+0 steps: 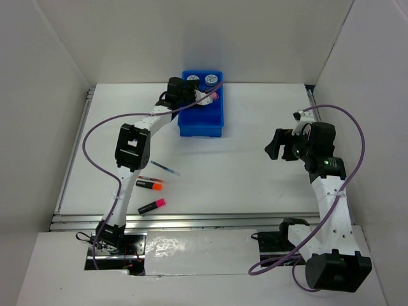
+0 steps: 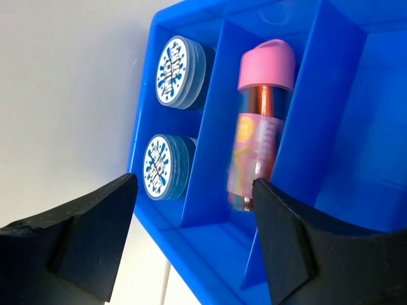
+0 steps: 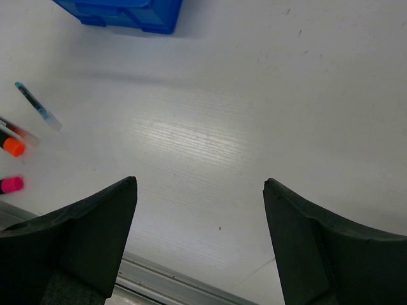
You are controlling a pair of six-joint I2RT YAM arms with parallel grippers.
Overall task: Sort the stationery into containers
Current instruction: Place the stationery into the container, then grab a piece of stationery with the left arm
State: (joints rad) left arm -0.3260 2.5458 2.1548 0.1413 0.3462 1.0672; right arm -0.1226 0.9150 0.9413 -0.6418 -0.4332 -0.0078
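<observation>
Top external: left gripper (image 1: pixel 203 95) over blue tray (image 1: pixel 201 131); highlighters (image 1: pixel 152 185), blue pen (image 1: pixel 166 168) on table (image 1: pixel 242 185). Left wrist: jaws spread, nothing btwn; pink cylinder (image 2: pixel 261 140) lies in compt nxt to rolls (image 2: pixel 175 71). Right wrist: right gripper (image 3: pixel 200 184) spread, empty, above table.

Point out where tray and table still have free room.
Free: the blue tray compartment beyond the pink cylinder, and the table between tray and right gripper. Crowded: the compartment holding patterned rolls; the near-left patch with highlighters and pens.

Rolls (image 2: pixel 178 73) and cylinder (image 2: pixel 259 140) in tray (image 2: pixel 337 95), highlighters (image 1: pixel 150 184) on table (image 1: pixel 242 172)
</observation>
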